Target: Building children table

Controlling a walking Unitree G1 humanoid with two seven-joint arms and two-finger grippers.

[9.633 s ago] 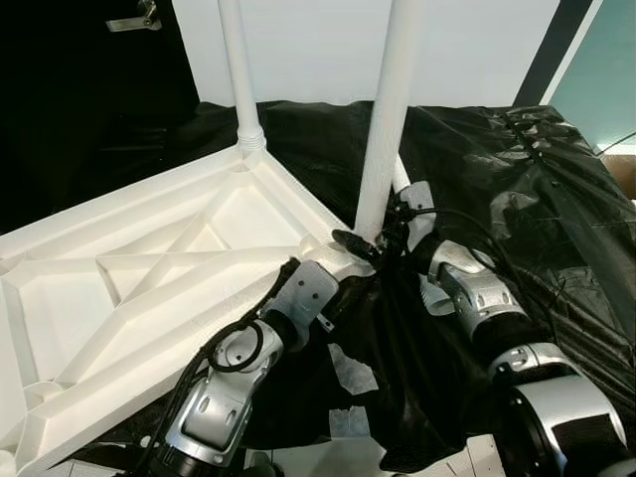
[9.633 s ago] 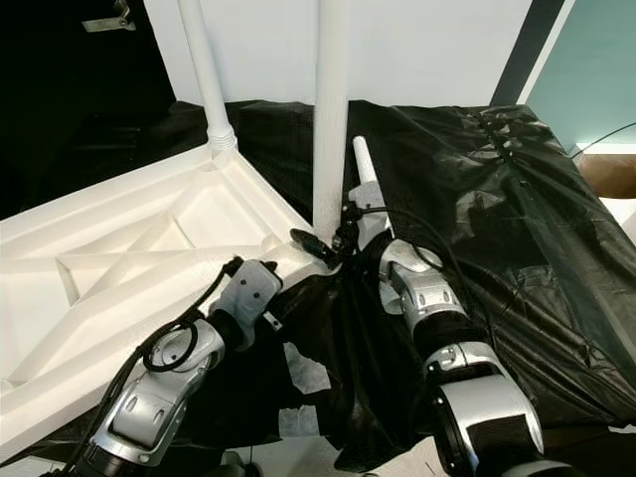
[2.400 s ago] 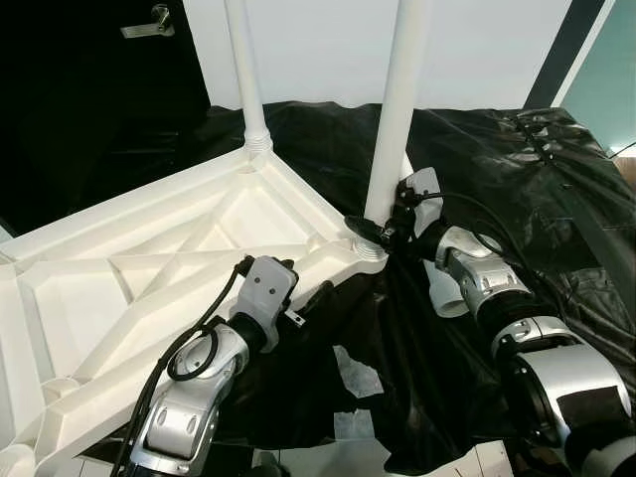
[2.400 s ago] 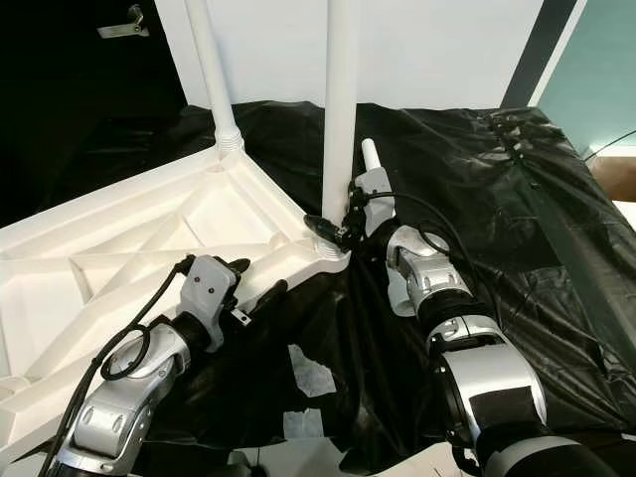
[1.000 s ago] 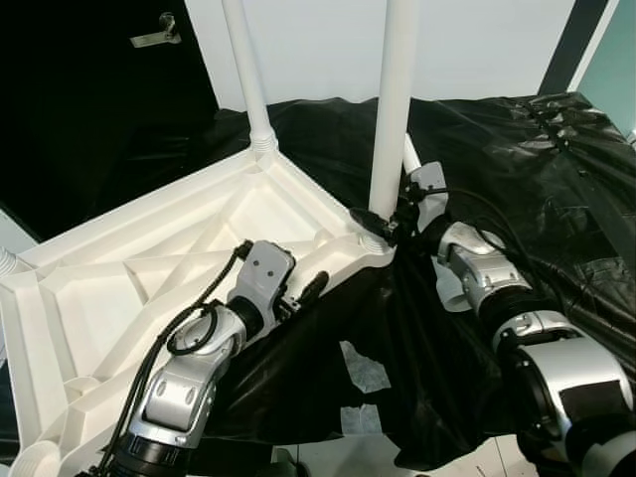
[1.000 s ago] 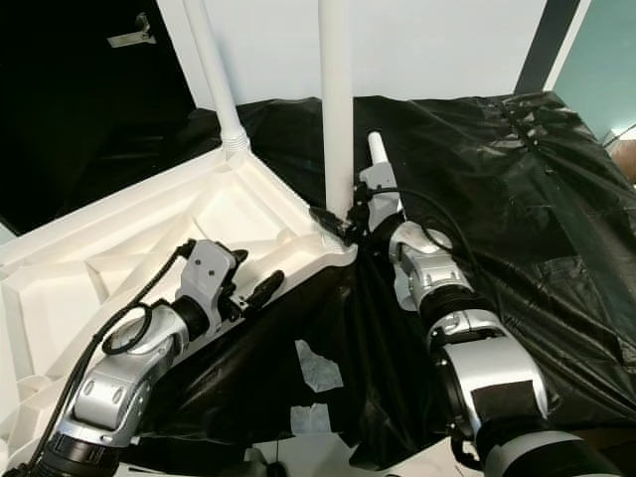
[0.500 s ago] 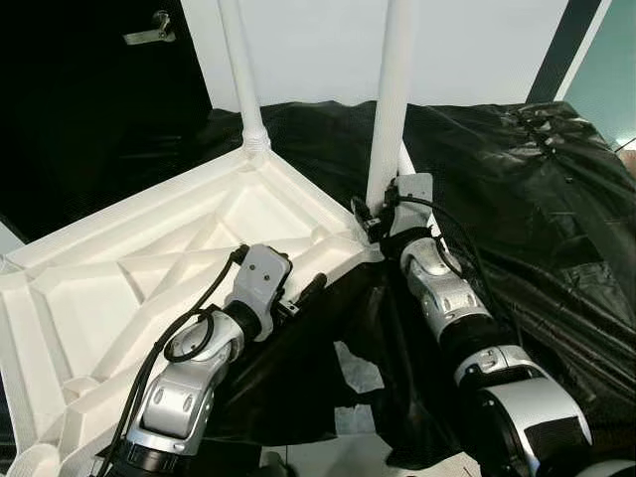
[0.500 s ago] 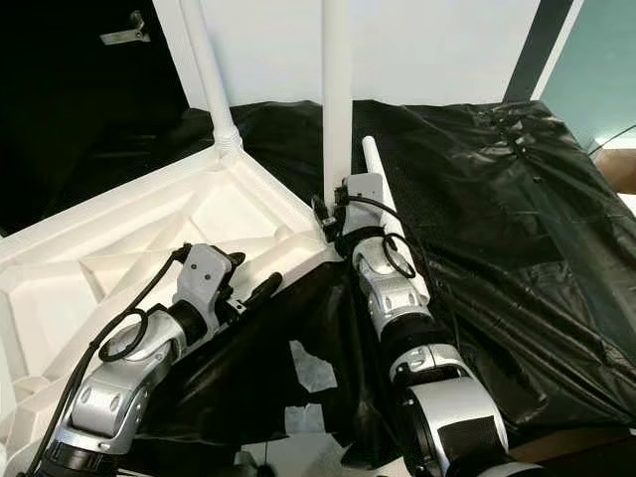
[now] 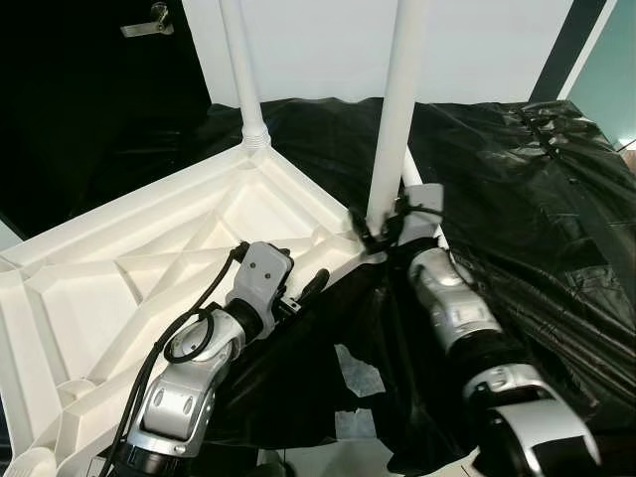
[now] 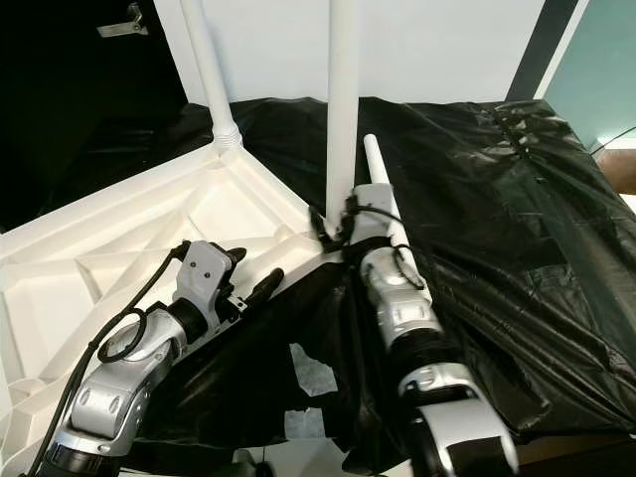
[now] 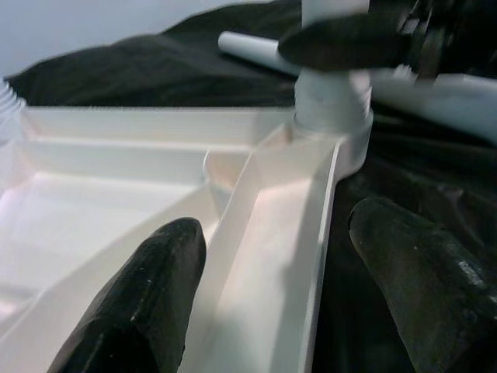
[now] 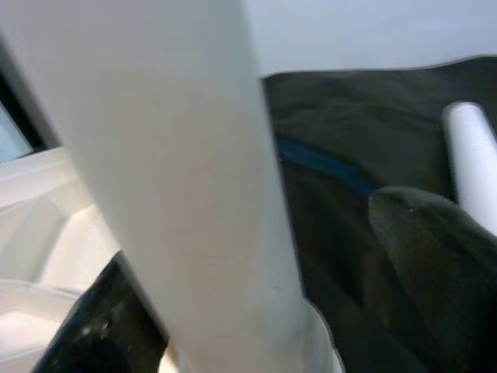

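Standing upright in tabletop (image 9: 119, 258) corner, leg (image 9: 396, 109) between right pincer (image 9: 376, 231) fingers.

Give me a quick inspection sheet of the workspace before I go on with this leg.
Surface: black plastic sheet, crumpled, spread under the work.
Job's things: white tabletop lying underside up; far leg and near leg upright in corner sockets; spare leg lying on the sheet.
Clutter: white scraps showing through tears in the sheet.
Grippers: left gripper open, straddling the tabletop's edge rib; right gripper around the near leg's base.
Cables: black cable loops along both forearms.
Surroundings: white wall behind, dark door with handle at left.
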